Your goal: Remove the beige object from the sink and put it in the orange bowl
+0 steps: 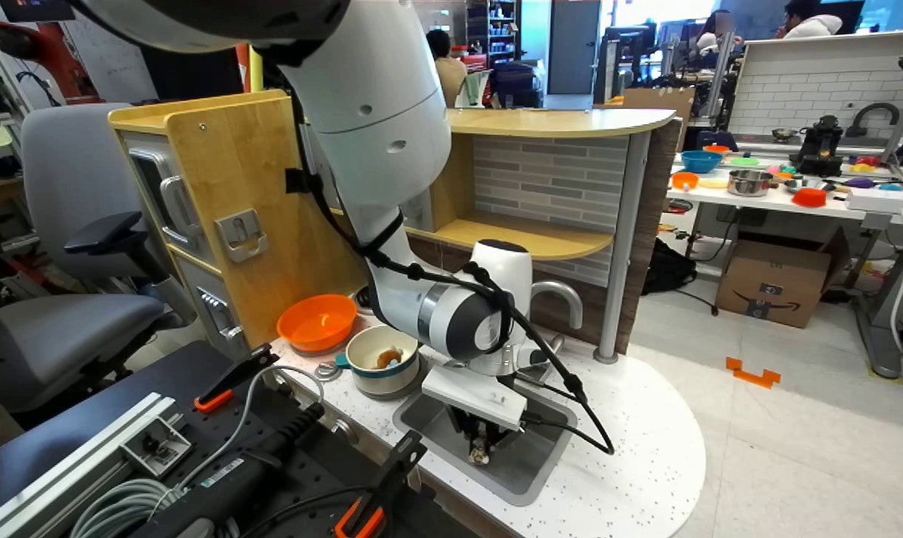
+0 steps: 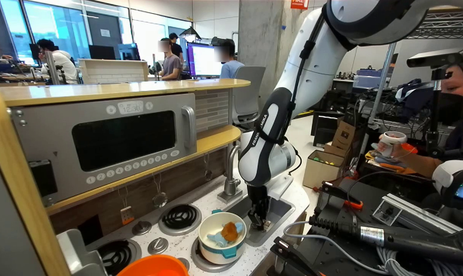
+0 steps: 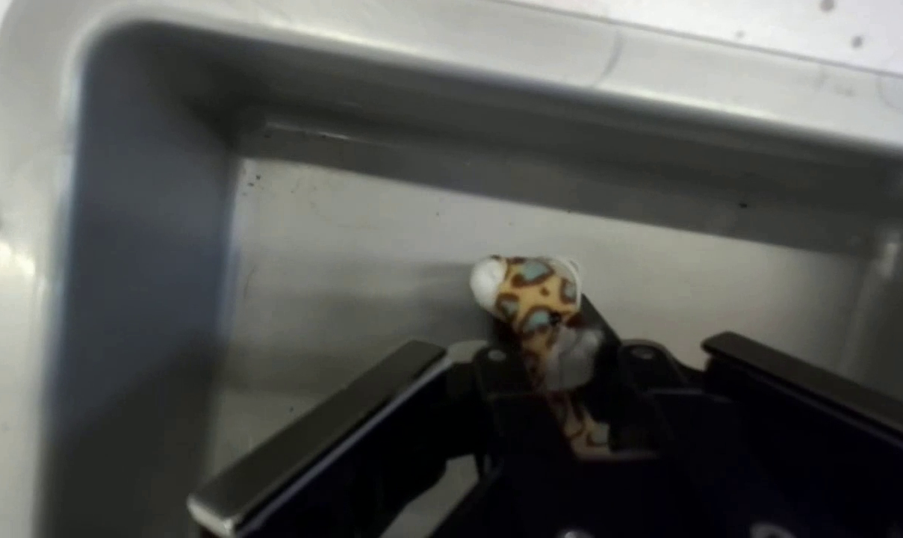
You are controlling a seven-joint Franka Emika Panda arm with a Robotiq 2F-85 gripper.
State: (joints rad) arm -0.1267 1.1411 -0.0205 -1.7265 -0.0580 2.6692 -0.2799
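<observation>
The beige object is a small plush toy (image 3: pixel 535 295) with brown and blue-grey spots and white tips. It is between the fingers of my gripper (image 3: pixel 559 359), which is shut on it, low inside the grey sink (image 3: pixel 391 209). Its rear part is hidden by the fingers. In both exterior views the gripper (image 1: pixel 481 432) (image 2: pixel 259 216) points down into the sink (image 1: pixel 526 478) (image 2: pixel 282 207), and only a bit of the toy (image 1: pixel 479 453) (image 2: pixel 267 224) shows at its tips. The orange bowl (image 1: pixel 317 323) stands on the counter by the wooden cabinet; an exterior view cuts it off at the bottom (image 2: pixel 154 267).
A cream and teal pot (image 1: pixel 380 379) (image 2: pixel 220 256) holding a brown and a light blue item stands on a burner between sink and bowl. A silver faucet (image 1: pixel 559 295) (image 2: pixel 231 172) rises behind the sink. A wooden shelf (image 1: pixel 526 232) overhangs the counter's back.
</observation>
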